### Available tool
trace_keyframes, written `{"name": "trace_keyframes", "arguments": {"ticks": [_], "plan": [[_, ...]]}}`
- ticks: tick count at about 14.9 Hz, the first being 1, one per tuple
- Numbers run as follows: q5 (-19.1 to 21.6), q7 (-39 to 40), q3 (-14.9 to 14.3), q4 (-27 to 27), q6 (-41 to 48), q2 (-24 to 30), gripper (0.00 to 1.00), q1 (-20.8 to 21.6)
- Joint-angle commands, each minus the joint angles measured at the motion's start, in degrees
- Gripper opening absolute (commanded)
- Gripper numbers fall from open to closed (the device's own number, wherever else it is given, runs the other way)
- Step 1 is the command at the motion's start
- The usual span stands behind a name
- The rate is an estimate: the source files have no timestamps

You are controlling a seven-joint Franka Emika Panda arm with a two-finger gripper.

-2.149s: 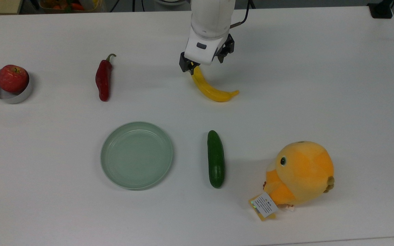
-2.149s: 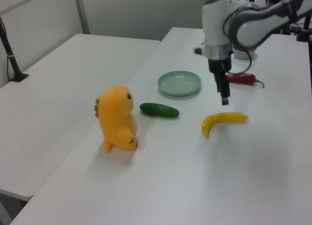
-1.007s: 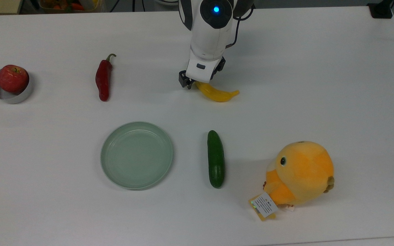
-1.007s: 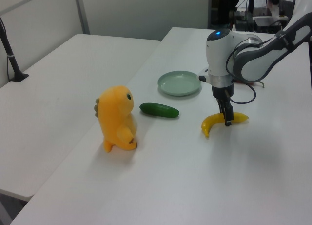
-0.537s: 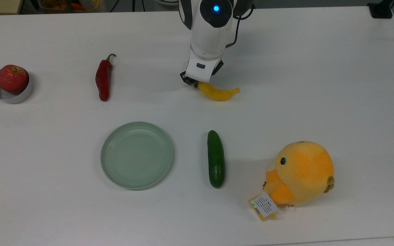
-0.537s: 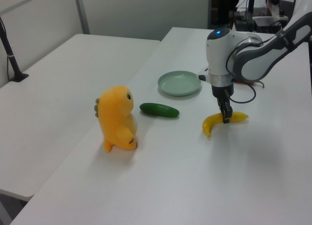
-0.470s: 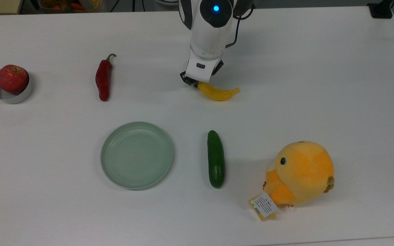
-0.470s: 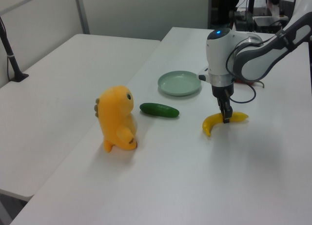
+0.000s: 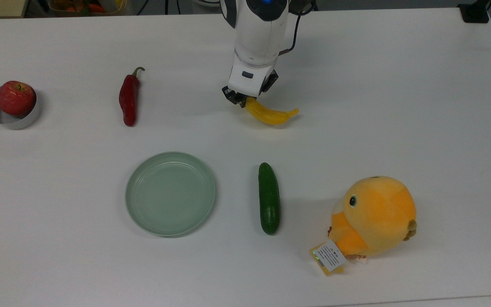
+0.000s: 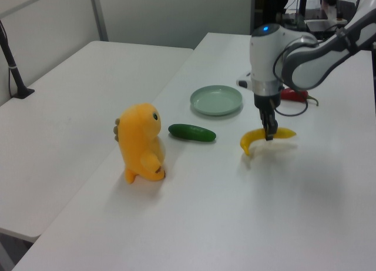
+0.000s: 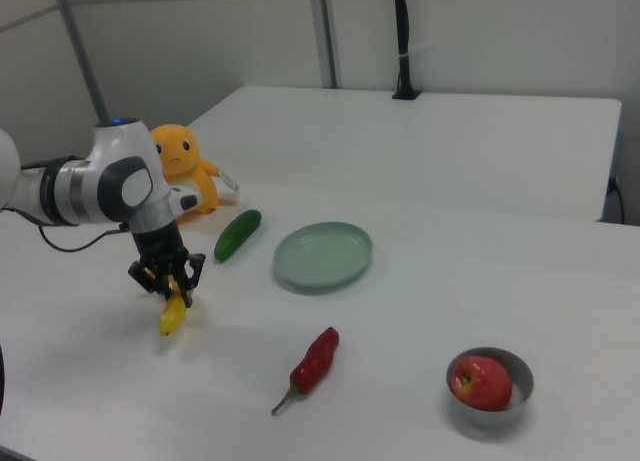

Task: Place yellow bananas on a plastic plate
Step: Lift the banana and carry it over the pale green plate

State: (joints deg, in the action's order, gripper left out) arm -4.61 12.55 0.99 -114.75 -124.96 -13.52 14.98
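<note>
Hand (image 9: pixel 242 100) clamped on banana (image 9: pixel 271 115), lifted off table (image 9: pixel 399 106); plate (image 9: pixel 170 193) well apart.

A: Where is the arm?

B: In the top view it enters from twelve o'clock, white wrist housing pointing straight down at the table.

A: And the gripper?

B: The gripper (image 9: pixel 243 100) sits at the low end of that wrist, black fingers pointing down and drawn in tight on the middle of the yellow banana (image 9: pixel 271 115).

A: Other angles?

B: In the left view the forearm comes in from two o'clock, the gripper (image 10: pixel 269 133) hanging vertical. In the right view the gripper (image 11: pixel 170 284) hangs below the wrist at about five o'clock.
</note>
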Motion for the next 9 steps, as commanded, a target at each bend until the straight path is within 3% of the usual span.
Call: {"name": "trace_keyframes", "arguments": {"ticks": [1, 6, 9], "plan": [[0.7, -0.5, 0.0, 4.3, 0.3, 1.4, 0.00, -2.8], [0.7, 1.9, -0.7, 11.6, -1.4, -0.1, 0.00, -8.0], [0.4, 7.7, -0.9, 12.2, -8.7, -1.9, 0.00, -11.2]]}}
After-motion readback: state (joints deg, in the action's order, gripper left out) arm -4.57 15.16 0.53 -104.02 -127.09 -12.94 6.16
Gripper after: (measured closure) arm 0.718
